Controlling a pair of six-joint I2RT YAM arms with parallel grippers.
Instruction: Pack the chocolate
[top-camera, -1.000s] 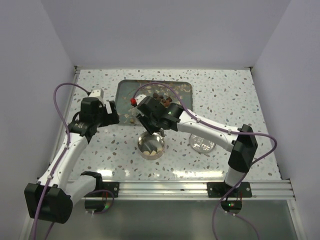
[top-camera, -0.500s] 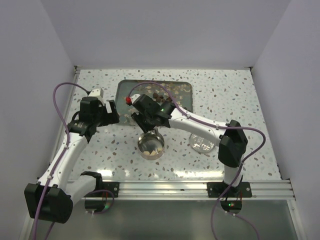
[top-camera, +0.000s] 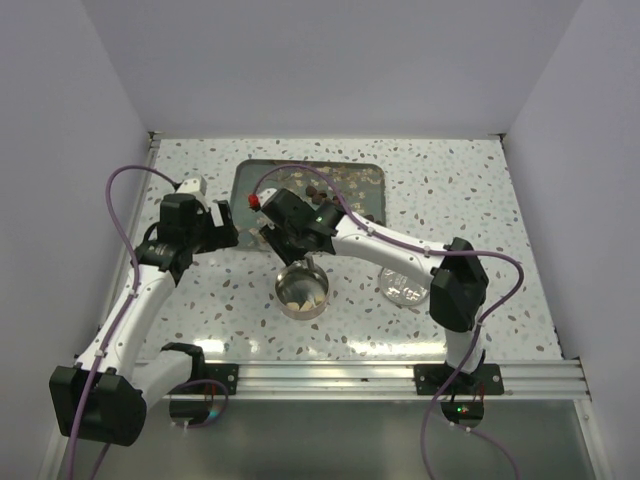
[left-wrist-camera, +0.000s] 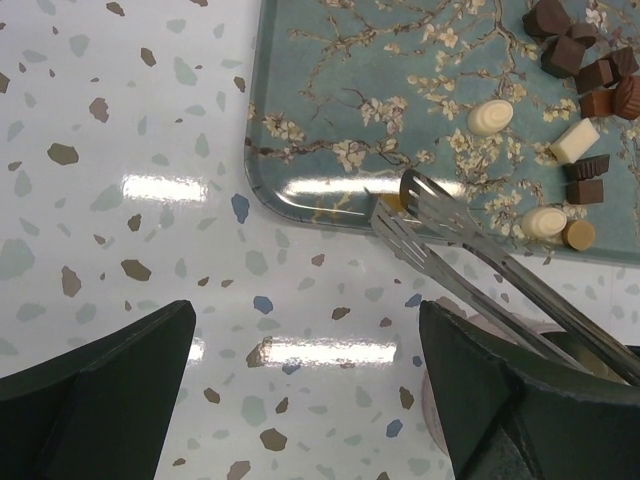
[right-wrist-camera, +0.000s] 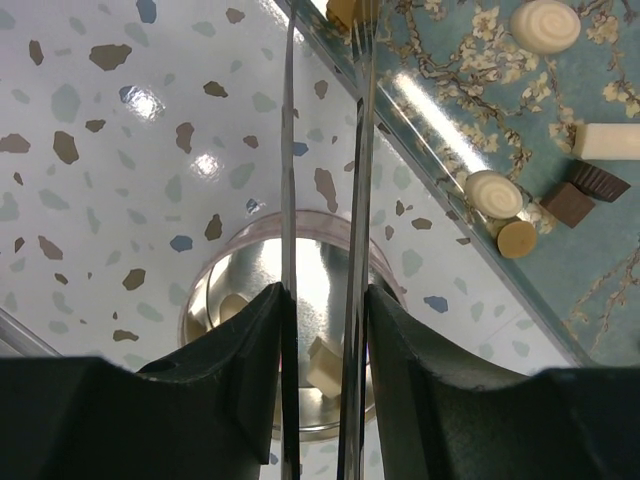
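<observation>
Seen only from overhead: a clear lid (top-camera: 405, 288) flat on the counter (top-camera: 480, 200), right of the round tin (top-camera: 284, 290) and well apart from the tray (top-camera: 262, 185).

Seen best through the right wrist camera: some chocolate (right-wrist-camera: 325, 372) already inside the tin, cream pieces on the shiny bottom. Same view: the right pincer (right-wrist-camera: 322, 295) clamped on a pair of tongs (right-wrist-camera: 360, 150), one finger pressed against each arm, directly above the tin.

Seen best through the left wrist camera: the slotted tong tips at the tray's near rim, with a tan piece right at them. No telling whether that piece is gripped. Also there: the left pincer (left-wrist-camera: 305, 320) spread wide, holding nothing, above bare counter just left of the tin.

Around these: flowered tray at the back, tin just in front of it. From above, part of the tray hidden under the right arm reaching across.

Most of the chocolate in a loose cluster of dark, tan and cream pieces on the tray's right part, beyond the tong tips and apart from them. A few cream and tan ones nearer, just beside the tongs' arms.
</observation>
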